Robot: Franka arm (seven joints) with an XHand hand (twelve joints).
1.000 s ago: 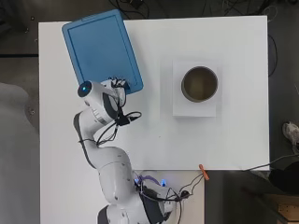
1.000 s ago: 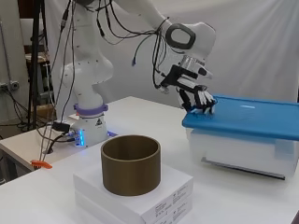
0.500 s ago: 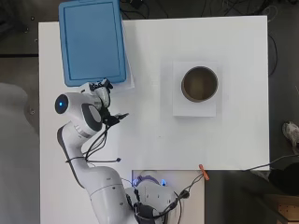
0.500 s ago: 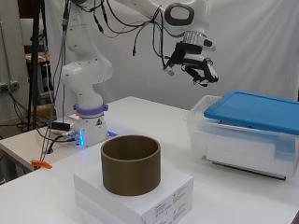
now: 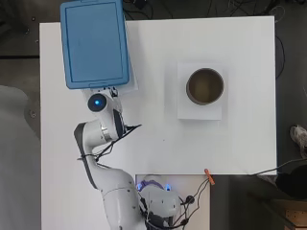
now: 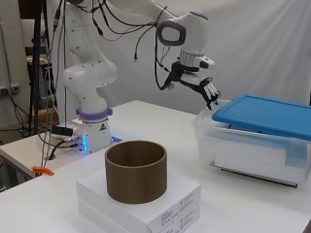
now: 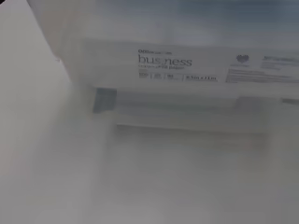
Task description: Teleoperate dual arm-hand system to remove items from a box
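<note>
A clear plastic box with a blue lid stands at the right of the side view. From overhead the blue lid lies at the table's far left, and a strip of the box shows beside its near right corner. The black and white hand hangs just above the box's near corner with relaxed fingers and holds nothing. From overhead the arm covers most of the hand. The blurred wrist view shows the box wall close up, with a labelled paper pack behind it.
A brown open cylinder stands on a stack of white paper packs right of centre. An orange clip lies at the table's near edge, beside the arm's base.
One second ago the hand rested on the lid and the lid lay turned. The lid has since swung square to the table. The hand lifted off, then came down at the box's corner.
</note>
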